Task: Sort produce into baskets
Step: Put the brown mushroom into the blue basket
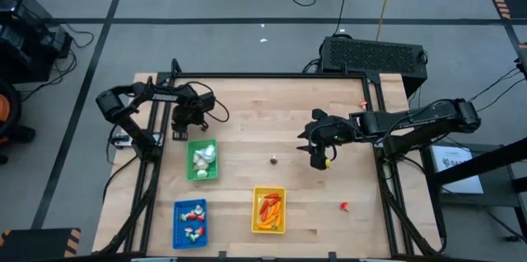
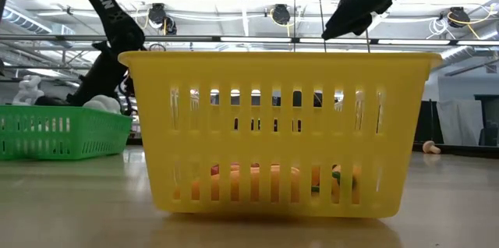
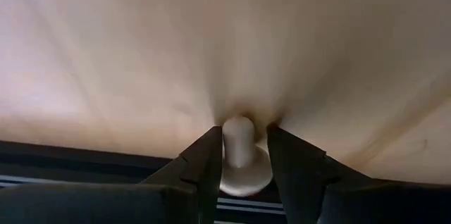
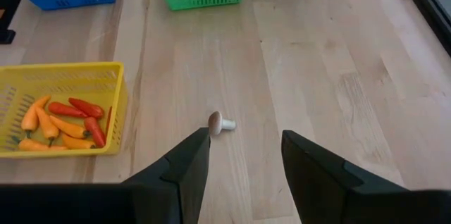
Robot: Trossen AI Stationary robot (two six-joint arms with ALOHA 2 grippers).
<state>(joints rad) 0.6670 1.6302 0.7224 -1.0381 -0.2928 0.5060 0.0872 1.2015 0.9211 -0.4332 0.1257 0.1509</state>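
Pale wooden table (image 1: 247, 105), green basket (image 1: 202, 161), blue basket (image 1: 191, 222), yellow basket (image 1: 268, 210), loose mushroom (image 1: 272, 160), small red piece (image 1: 344, 207)

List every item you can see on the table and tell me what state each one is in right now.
left gripper: shut on a white mushroom, just above the table beyond the green basket.
right gripper: open, empty, above a loose mushroom.
green basket: holds white pieces.
blue basket: holds red-and-white pieces.
yellow basket: holds carrots and red peppers.
small red piece: loose on the table.
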